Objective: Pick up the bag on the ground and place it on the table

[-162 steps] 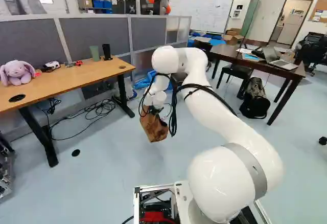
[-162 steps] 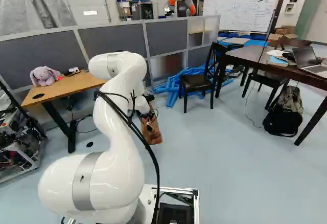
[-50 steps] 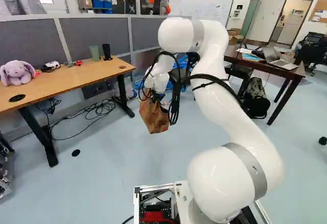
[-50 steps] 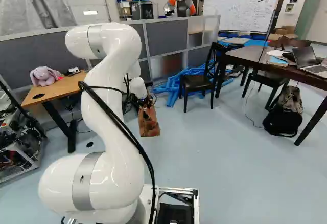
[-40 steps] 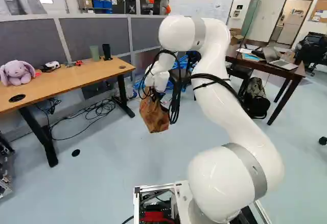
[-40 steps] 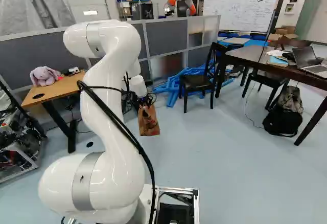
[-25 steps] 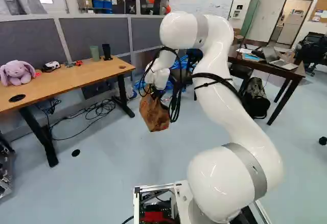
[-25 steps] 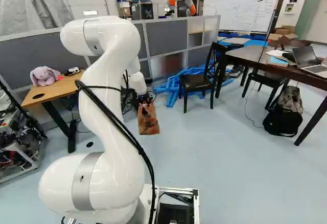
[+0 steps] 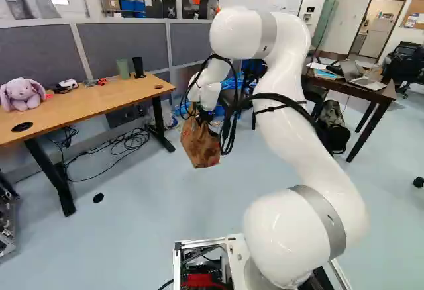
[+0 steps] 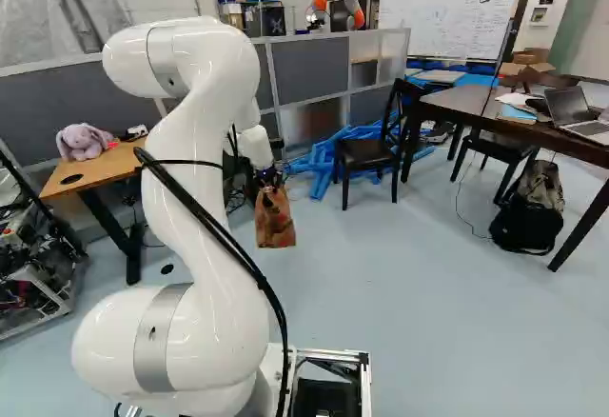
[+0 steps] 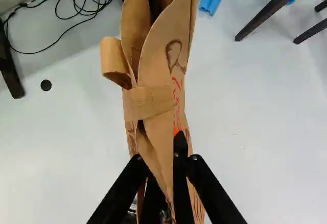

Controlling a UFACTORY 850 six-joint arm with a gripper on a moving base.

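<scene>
Bag [image 9: 200, 145]: hanging over the floor [image 9: 152, 237], right of the wooden desk [image 9: 99, 101] in the left base view. Gripping it from both sides with the gripper [image 10: 269, 180]. Seeing plush rabbit [image 9: 23, 95], green cup [image 9: 123, 69] and black cylinder [image 9: 138, 67] sitting on that desk, cables [image 9: 129, 139] coiling on the floor by it. In the right base view, seeing black chair [image 10: 366, 154] blocking the stretch between bag and dark table [image 10: 466, 101], laptop [image 10: 573, 109] resting on top, backpack [image 10: 529, 217] sitting below. Also seeing blue tubes [image 10: 354, 134] lying near the partition [image 10: 309, 60].
</scene>
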